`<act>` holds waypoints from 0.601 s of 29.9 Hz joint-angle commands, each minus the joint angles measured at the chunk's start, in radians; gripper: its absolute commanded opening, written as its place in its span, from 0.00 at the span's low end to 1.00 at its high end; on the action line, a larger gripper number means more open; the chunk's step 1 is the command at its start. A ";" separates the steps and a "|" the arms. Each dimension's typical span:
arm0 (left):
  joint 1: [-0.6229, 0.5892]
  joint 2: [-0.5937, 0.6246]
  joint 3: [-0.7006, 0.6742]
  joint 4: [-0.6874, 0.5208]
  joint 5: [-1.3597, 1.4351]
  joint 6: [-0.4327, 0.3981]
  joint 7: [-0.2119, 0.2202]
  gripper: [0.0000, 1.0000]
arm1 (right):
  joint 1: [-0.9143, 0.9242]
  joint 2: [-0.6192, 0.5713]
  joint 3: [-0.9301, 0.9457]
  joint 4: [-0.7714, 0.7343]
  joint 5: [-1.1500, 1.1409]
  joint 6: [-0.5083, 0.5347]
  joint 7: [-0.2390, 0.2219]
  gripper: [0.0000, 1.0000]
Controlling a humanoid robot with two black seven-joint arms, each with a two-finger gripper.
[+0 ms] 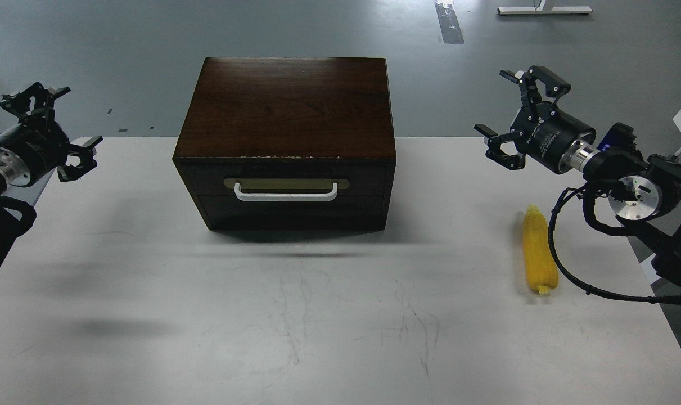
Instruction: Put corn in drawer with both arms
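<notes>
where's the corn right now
In the head view the corn lies flat on the white table at the right, apart from the closed drawer and below the right end effector, which is open and not touching it.

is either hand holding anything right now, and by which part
Nothing is held. The left hand and right hand are both open and empty in the air; the corn lies untouched on the table.

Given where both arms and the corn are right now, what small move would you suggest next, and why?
Probably bring the left tool toward the white bar handle: the drawer is shut, so the corn, lying on the table beneath the open right tool, has nowhere to go yet.
</notes>
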 commanded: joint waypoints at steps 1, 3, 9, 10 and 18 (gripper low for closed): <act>0.000 0.003 -0.001 -0.016 -0.001 0.000 -0.001 0.99 | -0.001 -0.001 0.000 0.000 0.000 -0.001 0.000 1.00; 0.000 0.003 0.000 -0.017 0.002 0.000 -0.001 0.99 | -0.003 -0.001 0.000 0.000 0.000 -0.001 0.000 1.00; 0.000 0.004 0.000 -0.016 0.002 0.000 -0.001 0.99 | -0.003 -0.001 0.000 0.000 0.000 -0.001 0.000 1.00; 0.000 0.004 0.000 -0.017 0.002 0.000 -0.001 0.99 | -0.003 -0.001 0.000 0.000 0.000 -0.001 0.000 1.00; 0.000 0.017 0.002 -0.017 0.008 0.000 -0.006 0.99 | -0.004 0.000 0.000 0.000 0.000 -0.003 0.000 1.00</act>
